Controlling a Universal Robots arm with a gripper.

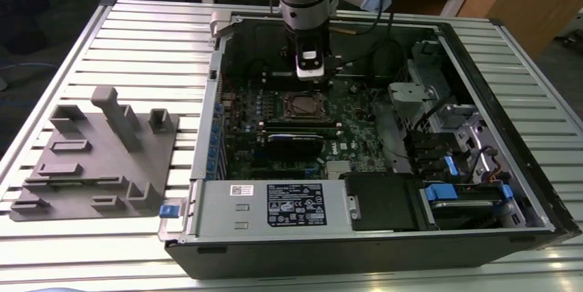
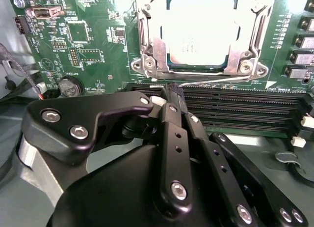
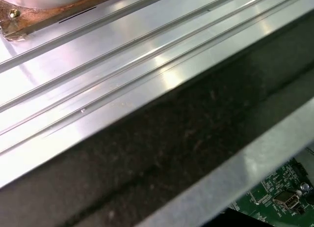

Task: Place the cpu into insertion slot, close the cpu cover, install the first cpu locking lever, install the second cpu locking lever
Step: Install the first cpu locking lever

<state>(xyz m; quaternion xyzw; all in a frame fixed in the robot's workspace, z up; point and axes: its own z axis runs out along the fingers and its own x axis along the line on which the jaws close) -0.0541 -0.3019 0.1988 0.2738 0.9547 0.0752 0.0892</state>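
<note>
While our gripper (image 2: 172, 92) hangs pinched together, holding nothing, beside the insertion slot (image 2: 200, 33), we judge the seated cpu (image 2: 200, 25) light, fragile, edge-held only.

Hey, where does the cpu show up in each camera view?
Exterior view: the cpu sits in the socket mid-motherboard, just below the gripper.
Second wrist view: cpu inside the silvery cover, beyond the gripper.
First wrist view: not in it.
Shared landmark: the green motherboard.
</note>
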